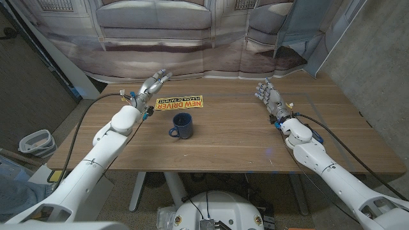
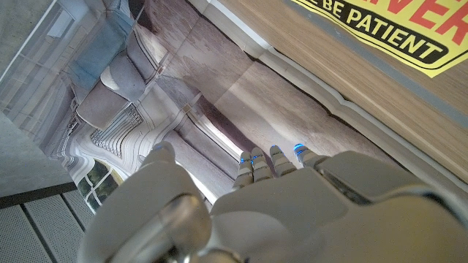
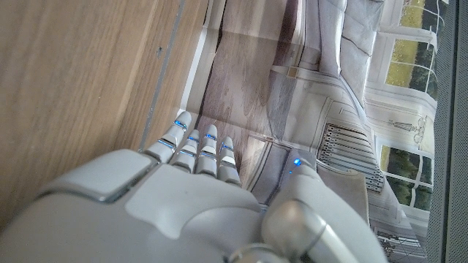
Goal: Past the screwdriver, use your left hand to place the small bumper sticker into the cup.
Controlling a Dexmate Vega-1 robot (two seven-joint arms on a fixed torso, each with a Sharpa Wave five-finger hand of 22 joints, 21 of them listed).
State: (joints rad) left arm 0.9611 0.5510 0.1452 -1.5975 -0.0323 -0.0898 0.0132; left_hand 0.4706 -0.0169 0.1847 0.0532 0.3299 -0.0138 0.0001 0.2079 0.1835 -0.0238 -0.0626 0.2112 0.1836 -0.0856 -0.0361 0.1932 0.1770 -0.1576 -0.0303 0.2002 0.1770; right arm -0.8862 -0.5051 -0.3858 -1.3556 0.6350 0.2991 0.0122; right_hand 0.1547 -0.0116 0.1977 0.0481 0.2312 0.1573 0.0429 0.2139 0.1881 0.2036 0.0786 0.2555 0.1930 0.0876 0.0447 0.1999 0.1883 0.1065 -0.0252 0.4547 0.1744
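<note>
From the head view, the yellow bumper sticker (image 1: 180,102) lies flat on the table (image 1: 230,140) just behind the blue cup (image 1: 183,125). The left hand (image 1: 155,84) hovers near the sticker's left end, fingers spread and holding nothing. The right hand (image 1: 268,94) stands well apart on the right, fingers loose and empty.

In the left wrist view, the left hand (image 2: 278,197) is empty, with the sticker (image 2: 395,29) lying on the table beyond it.

In the right wrist view, the right hand (image 3: 197,197) holds nothing beside the table edge.

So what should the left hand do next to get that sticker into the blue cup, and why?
Probably swing a little right and lower onto the bumper sticker to pick it up. The left hand is open just beyond the sticker's left end, holding nothing, while the cup stands nearer the robot.
</note>
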